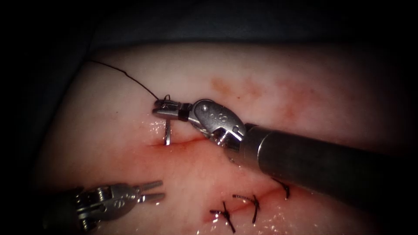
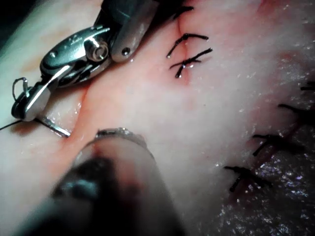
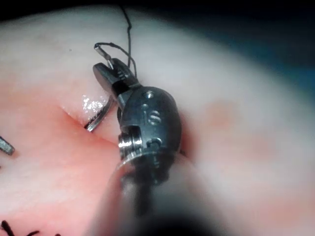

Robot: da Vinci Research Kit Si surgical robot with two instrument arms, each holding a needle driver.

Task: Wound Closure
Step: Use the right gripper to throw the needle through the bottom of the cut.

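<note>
**Several stitches placed, one part of the cut open**

Several dark stitches already cross the cut at its nearer stretch on the tissue. The stretch under the needle has no stitch yet, so I judge the closure as partly done, with this bite unfinished.

The right tool pinches the needle close to its thread end, jaws pressed together on it. The needle hangs down from the jaws to the cut, and its tip touches the cut line; whether it is already inside the tissue is hard to tell. The thread runs from the jaws away from the cut, over the far tissue, into the dark.

The left tool waits on the near side of the cut, jaws spread slightly, holding nothing.

The needle's full curve cannot be made out.
</note>
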